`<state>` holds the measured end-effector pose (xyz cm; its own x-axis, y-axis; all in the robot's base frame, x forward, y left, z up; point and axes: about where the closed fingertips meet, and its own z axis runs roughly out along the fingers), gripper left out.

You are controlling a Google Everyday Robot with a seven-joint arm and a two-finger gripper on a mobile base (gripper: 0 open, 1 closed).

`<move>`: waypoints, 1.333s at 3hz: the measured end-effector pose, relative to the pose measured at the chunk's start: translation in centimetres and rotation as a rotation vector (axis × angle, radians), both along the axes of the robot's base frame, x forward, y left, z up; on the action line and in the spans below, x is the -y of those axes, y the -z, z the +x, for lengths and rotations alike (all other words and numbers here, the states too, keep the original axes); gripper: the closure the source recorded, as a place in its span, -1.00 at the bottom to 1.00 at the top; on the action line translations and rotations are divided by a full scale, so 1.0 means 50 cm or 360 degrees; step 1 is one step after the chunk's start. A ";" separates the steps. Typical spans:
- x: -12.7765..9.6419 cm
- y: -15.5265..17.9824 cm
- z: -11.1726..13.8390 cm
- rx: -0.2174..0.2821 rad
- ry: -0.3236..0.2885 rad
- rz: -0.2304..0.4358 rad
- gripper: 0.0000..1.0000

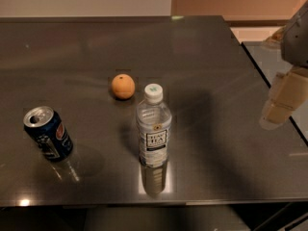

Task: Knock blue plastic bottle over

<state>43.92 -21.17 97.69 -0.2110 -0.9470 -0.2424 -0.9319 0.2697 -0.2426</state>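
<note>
The blue plastic bottle [153, 127] stands upright near the front middle of the dark table [207, 66]. It is clear with a white screw cap and a white label with dark lettering. My gripper [281, 102] hangs at the right edge of the view, above the table's right edge, well to the right of the bottle and apart from it.
A dark blue soda can [47, 134] stands at the front left, its top open. An orange [123, 86] lies just behind and left of the bottle. The table's right edge borders a second surface [269, 57] at the far right.
</note>
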 end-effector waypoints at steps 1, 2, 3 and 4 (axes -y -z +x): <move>-0.031 0.012 0.003 0.0035 -0.0042 0.0157 -1.00; -0.095 0.026 0.003 0.0064 -0.0149 0.0378 -1.00; -0.161 0.036 -0.003 0.0073 -0.0268 0.0608 -1.00; -0.222 0.061 -0.019 0.0024 -0.0394 0.0793 -1.00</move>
